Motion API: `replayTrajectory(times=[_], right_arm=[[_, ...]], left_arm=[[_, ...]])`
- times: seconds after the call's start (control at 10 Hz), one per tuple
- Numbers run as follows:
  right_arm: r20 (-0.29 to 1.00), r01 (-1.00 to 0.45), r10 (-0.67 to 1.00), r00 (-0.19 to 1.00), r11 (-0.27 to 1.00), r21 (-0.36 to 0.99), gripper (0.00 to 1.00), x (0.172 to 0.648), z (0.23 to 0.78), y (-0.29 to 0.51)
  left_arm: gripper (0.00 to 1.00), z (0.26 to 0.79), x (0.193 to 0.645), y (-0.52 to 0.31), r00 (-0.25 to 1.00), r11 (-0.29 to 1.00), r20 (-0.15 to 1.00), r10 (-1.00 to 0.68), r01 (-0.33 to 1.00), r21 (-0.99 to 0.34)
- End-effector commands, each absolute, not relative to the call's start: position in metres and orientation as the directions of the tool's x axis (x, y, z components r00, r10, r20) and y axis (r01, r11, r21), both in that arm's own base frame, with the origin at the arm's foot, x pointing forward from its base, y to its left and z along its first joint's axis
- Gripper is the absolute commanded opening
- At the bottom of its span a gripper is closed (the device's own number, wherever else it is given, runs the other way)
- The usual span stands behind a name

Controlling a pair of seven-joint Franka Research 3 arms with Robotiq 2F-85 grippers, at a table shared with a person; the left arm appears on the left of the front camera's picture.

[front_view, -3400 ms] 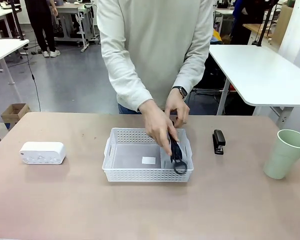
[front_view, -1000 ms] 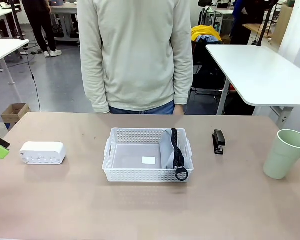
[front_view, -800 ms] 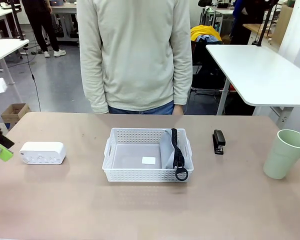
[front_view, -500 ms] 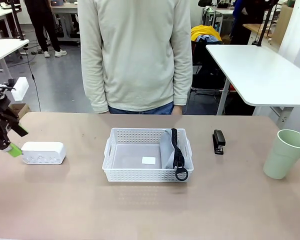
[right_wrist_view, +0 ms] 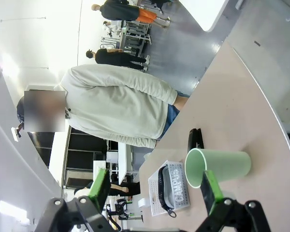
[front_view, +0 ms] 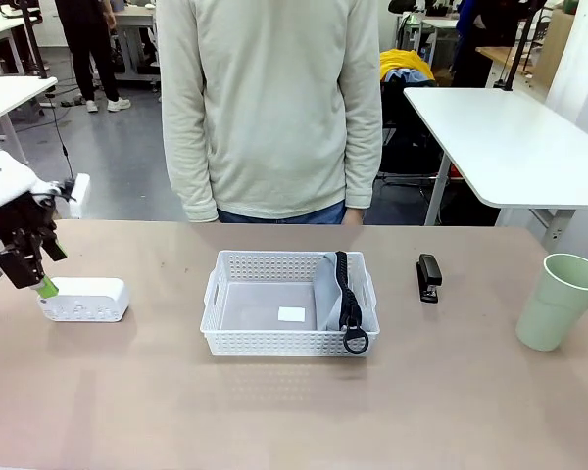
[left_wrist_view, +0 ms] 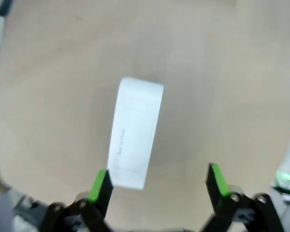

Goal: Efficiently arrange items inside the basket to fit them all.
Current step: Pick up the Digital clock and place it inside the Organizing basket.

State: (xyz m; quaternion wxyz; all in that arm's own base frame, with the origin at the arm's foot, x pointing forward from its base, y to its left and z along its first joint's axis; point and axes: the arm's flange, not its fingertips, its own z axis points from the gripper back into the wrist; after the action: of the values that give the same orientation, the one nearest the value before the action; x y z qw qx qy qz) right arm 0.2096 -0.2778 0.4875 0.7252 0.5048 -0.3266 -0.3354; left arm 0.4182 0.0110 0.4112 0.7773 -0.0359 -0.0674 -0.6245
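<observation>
Lattice-walled white plastic basket (front_view: 274,260), smooth rectangular white box (left_wrist_view: 135,130), left fingers (left_wrist_view: 100,182) spread near it, right fingers (right_wrist_view: 99,186) spread, empty.

White lattice basket (front_view: 274,342) upright at centre of table (front_view: 274,421), long side toward robot; small white label (front_view: 291,314) on bare floor. Grey pouch (front_view: 327,294) stands on edge against basket's right end wall, black strap (front_view: 344,289) along top, ring (front_view: 356,342) hanging over front rim. Small white box (front_view: 83,299) lies flat, well left of basket. Black stapler (front_view: 428,277) closed, near basket's right. Pale green cup (front_view: 559,302) upright, far right.
</observation>
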Motion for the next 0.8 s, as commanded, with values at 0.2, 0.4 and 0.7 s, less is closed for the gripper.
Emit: replayTrajectory(times=[0.2, 0.4, 0.7], right_arm=[[0.163, 0.119, -0.815, 0.557, 0.272, 0.955, 1.0, 0.211, 0.488, -0.279], [0.163, 0.119, -0.815, 0.557, 0.272, 0.955, 1.0, 0.211, 0.488, -0.279], [0.163, 0.119, -0.815, 0.557, 0.272, 0.955, 1.0, 0.211, 0.488, -0.279]], left_arm=[[1.0, 0.41, 0.447, 0.008, 0.213, 0.21, 0.123, -0.969, 0.977, -0.036], [1.0, 0.397, 0.436, 0.006, 0.17, 0.169, 0.078, -0.982, 0.985, -0.012], [1.0, 0.398, 0.441, 0.005, 0.177, 0.175, 0.083, -0.981, 0.984, -0.023]])
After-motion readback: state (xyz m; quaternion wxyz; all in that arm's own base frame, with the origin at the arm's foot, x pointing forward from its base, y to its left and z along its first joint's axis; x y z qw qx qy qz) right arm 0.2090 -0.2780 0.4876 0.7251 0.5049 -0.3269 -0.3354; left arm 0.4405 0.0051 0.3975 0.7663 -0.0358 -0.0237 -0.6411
